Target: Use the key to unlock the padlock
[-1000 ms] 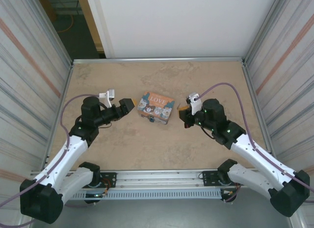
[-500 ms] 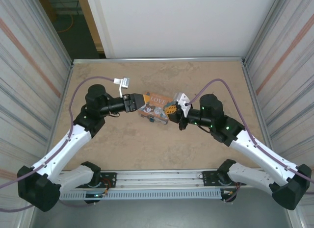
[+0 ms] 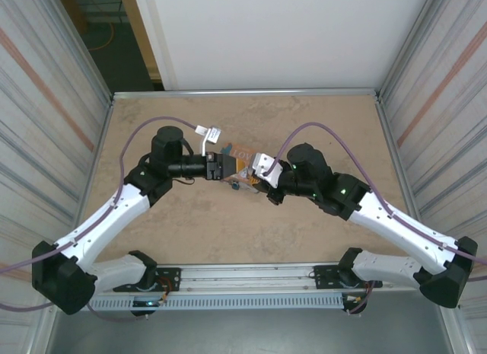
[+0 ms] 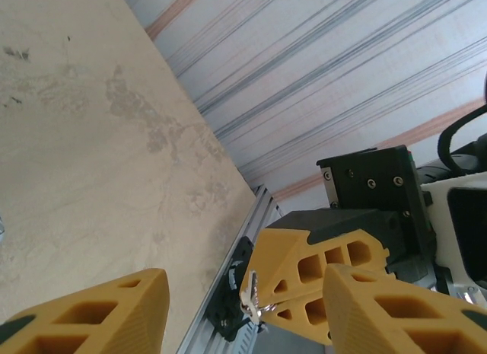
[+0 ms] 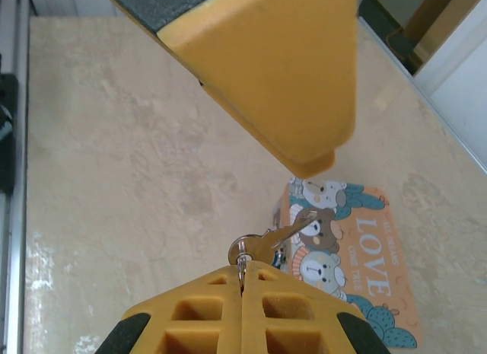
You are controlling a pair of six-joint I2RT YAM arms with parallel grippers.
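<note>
My right gripper (image 5: 242, 274) is shut on the ring of a small silvery key (image 5: 288, 234), whose blade sticks out over the near corner of the orange-and-teal "LOVE" tin (image 5: 358, 255). The padlock (image 3: 234, 186) is a tiny dark shape at the tin's front edge; a bluish bit of it (image 5: 278, 256) peeks out behind the key. My left gripper (image 4: 243, 323) is open, its two yellow fingers either side of the right gripper's tips (image 4: 319, 270) and the key (image 4: 255, 293), not touching them. From above, both grippers (image 3: 228, 165) (image 3: 256, 170) meet over the tin (image 3: 243, 151).
The beige table (image 3: 319, 125) is walled by pale striped sheets left and right, with a metal rail (image 3: 251, 274) along the near edge. The two arms' purple cables arch above the tin. Bare tabletop lies behind and to both sides.
Both arms have swung inward from either side of the tin and now meet over it. The left jaws have narrowed. The right gripper stayed shut on the key ring.
</note>
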